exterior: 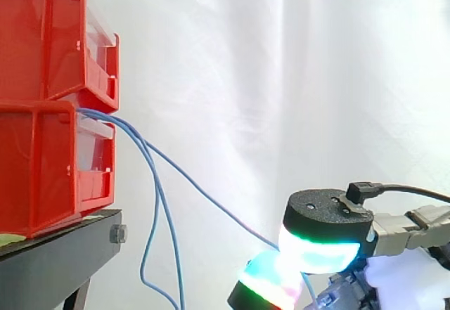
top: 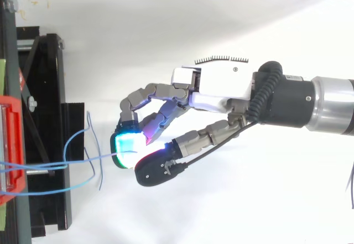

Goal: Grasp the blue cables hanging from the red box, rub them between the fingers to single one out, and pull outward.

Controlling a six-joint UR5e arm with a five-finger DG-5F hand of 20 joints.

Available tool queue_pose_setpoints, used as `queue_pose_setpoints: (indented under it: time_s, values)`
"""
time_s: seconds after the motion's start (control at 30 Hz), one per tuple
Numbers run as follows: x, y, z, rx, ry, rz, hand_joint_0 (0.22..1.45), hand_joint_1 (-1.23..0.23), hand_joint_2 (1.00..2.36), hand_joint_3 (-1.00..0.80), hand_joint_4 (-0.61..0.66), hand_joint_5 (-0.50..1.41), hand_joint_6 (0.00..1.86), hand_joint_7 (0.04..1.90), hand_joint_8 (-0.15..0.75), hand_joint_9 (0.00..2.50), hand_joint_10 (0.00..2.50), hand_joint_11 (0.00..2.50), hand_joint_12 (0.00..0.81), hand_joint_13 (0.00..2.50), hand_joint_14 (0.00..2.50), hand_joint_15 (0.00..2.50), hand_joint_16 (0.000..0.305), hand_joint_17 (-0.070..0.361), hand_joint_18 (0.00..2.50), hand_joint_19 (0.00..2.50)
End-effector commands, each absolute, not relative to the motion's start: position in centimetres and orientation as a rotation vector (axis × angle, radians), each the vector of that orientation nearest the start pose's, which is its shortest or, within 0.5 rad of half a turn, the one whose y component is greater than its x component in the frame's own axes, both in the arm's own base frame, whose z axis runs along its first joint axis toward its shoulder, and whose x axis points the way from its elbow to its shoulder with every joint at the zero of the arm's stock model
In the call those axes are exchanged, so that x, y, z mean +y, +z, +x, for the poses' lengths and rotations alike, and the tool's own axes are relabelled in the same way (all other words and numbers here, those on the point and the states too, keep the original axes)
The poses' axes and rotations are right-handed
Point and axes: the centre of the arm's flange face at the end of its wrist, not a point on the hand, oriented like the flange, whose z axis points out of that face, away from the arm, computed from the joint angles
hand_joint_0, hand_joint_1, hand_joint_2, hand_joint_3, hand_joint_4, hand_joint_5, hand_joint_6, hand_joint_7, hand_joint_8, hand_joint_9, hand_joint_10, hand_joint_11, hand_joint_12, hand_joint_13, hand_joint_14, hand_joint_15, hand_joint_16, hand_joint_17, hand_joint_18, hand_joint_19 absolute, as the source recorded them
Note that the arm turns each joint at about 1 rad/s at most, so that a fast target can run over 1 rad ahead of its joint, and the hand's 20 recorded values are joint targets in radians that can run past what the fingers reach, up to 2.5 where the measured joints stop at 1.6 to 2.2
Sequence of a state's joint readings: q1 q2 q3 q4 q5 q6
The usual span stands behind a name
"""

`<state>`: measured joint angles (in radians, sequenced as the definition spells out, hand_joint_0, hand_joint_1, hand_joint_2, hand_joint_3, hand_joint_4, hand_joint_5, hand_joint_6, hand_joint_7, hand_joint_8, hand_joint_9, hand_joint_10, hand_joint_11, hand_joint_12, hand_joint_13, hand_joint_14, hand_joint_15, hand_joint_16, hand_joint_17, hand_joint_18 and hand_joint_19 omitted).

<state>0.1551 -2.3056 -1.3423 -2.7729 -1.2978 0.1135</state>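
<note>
Several thin blue cables come out between the two stacked red bins [exterior: 42, 169] at the left. One blue cable [exterior: 211, 196] runs in a straight slanted line from the bins down to my hand [exterior: 327, 225] at the lower right. In the top view this cable [top: 94, 157] ends between the glowing fingertip pads [top: 128, 144] of my hand [top: 221, 92], whose fingers and thumb are curled and pinch it. The other blue cables [exterior: 157, 190] hang slack below the bins, apart from the hand.
The red bins [top: 11, 144] sit on a black stand [exterior: 63, 247] whose front edge juts toward the hand. Slack cable loops [top: 65, 144] lie over the stand's edge. A white curtain hangs behind.
</note>
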Motion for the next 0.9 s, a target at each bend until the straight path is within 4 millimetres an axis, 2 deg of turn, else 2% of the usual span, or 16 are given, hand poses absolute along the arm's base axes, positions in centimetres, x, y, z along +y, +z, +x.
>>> queue_pose_setpoints:
  time_s: [0.0,0.87]
  values:
    - [-4.77,17.57,72.55,1.168,1.114,1.421,0.57,-0.76,1.01,-0.04,0.01,-0.02,0.76,1.16,0.258,0.91,0.00,0.04,0.310,0.59,0.00,0.06,0.049,0.111,0.71,0.29]
    - [-4.88,17.59,72.56,1.165,1.114,1.421,0.57,-0.75,1.00,-0.04,0.01,-0.02,0.76,1.17,0.250,0.89,0.00,0.03,0.301,0.55,0.00,0.03,0.049,0.110,0.70,0.30]
